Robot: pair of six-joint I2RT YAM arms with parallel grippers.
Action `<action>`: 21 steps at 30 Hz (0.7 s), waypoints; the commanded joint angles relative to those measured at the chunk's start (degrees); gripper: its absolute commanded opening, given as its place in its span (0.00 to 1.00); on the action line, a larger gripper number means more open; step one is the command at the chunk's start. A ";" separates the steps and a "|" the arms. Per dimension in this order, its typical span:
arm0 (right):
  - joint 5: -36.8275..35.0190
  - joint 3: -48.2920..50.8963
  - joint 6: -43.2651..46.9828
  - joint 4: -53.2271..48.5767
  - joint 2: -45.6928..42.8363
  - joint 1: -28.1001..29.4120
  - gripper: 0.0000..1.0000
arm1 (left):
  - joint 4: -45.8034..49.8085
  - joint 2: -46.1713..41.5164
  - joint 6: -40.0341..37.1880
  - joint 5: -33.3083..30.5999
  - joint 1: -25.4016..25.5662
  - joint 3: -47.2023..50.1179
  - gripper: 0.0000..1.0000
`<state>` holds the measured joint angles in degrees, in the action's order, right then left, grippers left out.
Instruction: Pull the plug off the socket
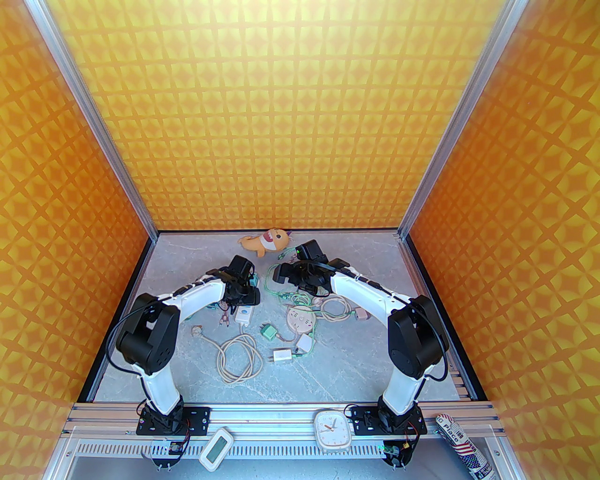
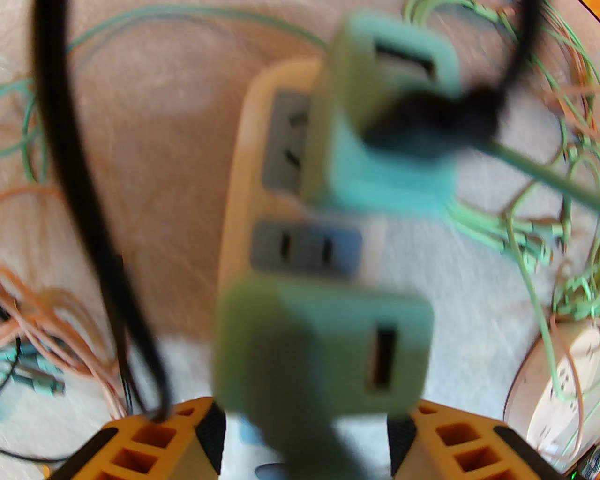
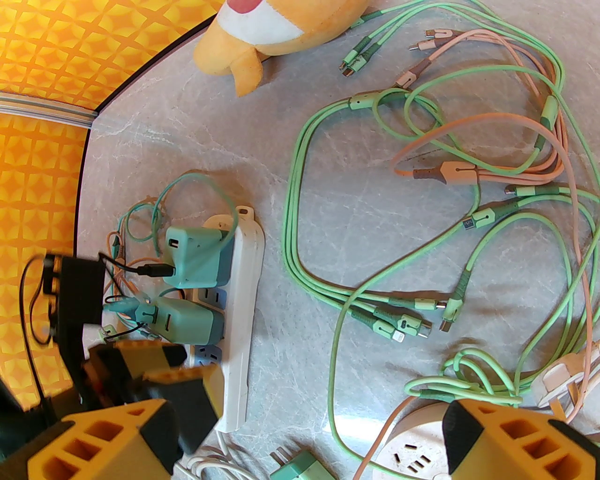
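Zero progress to show: near plug (image 2: 323,347) seated in the strip (image 2: 236,197), between the left pincer's (image 2: 307,424) half-spread fingers. Possibly pinched, too blurred to tell. Left to do: grip, pull free; right pincer (image 3: 318,422) spread wide, empty.

Orange and yellow diamond lattice across the walls (image 1: 300,117). Pale grey marble with faint white veining for the table (image 1: 337,370). White on the power strip (image 3: 246,300), grey-blue on its socket faces. Teal shading to sage green on 2 adapters, the upper plug (image 3: 199,258) and the lower plug (image 3: 187,321). Mint green cables (image 3: 309,225) among salmon-pink cables (image 3: 492,126). Golden-orange plush toy (image 3: 281,28), white face patch. Yellow-orange fingers with black pads on the left gripper (image 2: 307,426) and the right gripper (image 3: 309,422). Red, white and blue stars-and-stripes on the can (image 1: 464,452).
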<state>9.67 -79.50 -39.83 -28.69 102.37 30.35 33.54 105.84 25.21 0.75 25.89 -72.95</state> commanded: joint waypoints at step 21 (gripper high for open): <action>15.40 0.77 -6.39 13.01 6.99 0.91 0.68 | 0.23 2.38 -4.30 -4.45 -0.66 -6.18 0.32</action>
<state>20.91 -77.67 -43.59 -19.77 106.80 30.65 33.63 110.32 20.93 -2.48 25.74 -79.77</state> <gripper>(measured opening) 0.693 0.424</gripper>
